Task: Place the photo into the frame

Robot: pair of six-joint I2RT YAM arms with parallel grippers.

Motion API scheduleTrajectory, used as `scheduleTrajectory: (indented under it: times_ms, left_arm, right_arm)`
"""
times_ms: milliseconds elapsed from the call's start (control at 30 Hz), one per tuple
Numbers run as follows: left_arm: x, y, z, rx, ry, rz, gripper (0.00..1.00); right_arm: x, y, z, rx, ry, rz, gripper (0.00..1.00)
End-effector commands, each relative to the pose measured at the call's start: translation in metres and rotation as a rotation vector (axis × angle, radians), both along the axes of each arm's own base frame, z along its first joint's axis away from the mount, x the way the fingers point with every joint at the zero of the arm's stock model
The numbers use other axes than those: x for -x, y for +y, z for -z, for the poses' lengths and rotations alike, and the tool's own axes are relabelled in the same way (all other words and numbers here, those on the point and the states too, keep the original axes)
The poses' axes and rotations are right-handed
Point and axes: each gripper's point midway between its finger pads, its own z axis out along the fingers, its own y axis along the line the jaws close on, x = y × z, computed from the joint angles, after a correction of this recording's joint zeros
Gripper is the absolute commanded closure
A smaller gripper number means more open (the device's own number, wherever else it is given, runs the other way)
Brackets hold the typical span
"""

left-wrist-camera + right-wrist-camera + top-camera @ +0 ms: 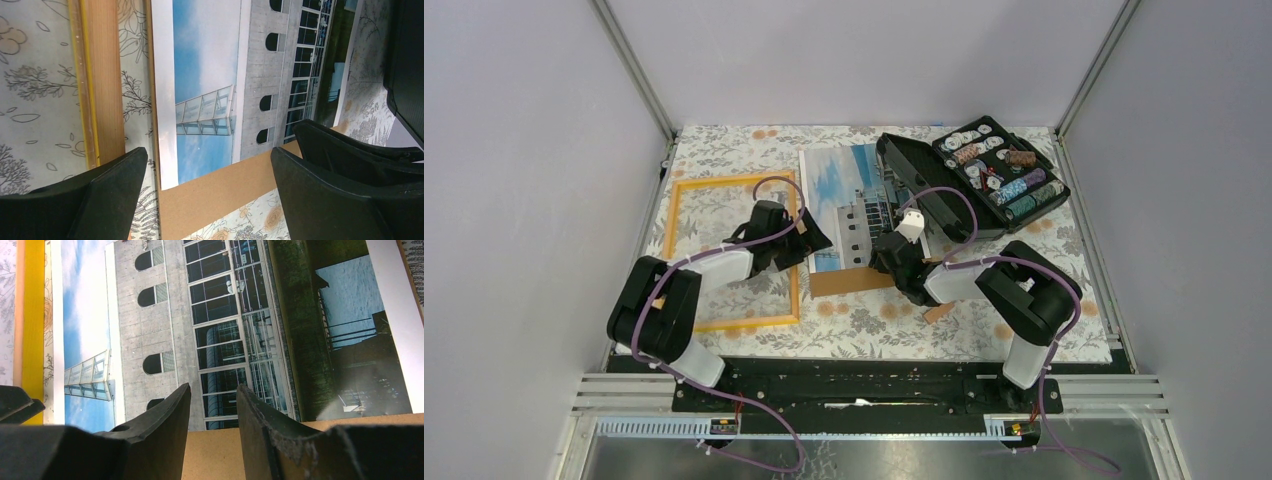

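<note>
tabletop (864, 322) w/ floral cloth. far left: the frame (724, 182), orange-yellow, lies flat, cloth showing thru its opening. left arm reaches across it, so its right rail is partly hidden in top view. left claw (816, 235) sits over the frame's right rail, at the strip of cloth between the frame and the photo. in left wrist view the claw (210, 155) is spread wide, nothing between the fingers (115, 190); frame rail (102, 75) on the left, photo (210, 75) to its right.

next, centre: the photo (849, 195), face up, white bldg + blue sky, just beside the frame, not in it. it rests on a brown backing board (854, 280) whose near edge sticks out past the print; same in the wrist views: board (210, 195), board (210, 450).

right of centre: right claw (884, 250) at the near right part of the photo. right wrist view: claw (214, 390) fingers only slightly apart, narrow gap, nothing seen in it, pointing at the photo's (200, 315) near edge where the board begins. can't tell if the tips touch the paper. frame rail (32, 310) at far left there.

far right: black case (904, 160), lid open, rows of chips (1014, 190) inside. lid is right at the photo's far right corner; touching or overlapping, can't tell.
</note>
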Motion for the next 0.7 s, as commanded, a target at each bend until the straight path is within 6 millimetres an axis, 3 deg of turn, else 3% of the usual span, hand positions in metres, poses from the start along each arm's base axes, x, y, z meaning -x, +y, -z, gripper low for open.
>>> scheduleTrajectory:
  times_ms: [0, 333, 533, 667]
  left_arm:
    - [0.001, -0.013, 0.002, 0.032, -0.013, 0.048, 0.02]
    - [0.001, -0.033, -0.015, 0.119, -0.058, 0.114, 0.03]
    - [-0.001, -0.031, -0.035, 0.054, -0.134, 0.130, 0.03]
    - [0.006, -0.029, -0.039, 0.020, -0.089, 0.115, 0.02]
  right_arm:
    - [0.010, -0.007, 0.017, 0.031, 0.065, -0.010, 0.54]
    - [0.009, -0.004, 0.023, 0.030, 0.086, -0.022, 0.54]
    - [0.010, 0.000, 0.027, 0.027, 0.102, -0.038, 0.53]
    - [0.010, 0.001, 0.027, 0.028, 0.107, -0.038, 0.54]
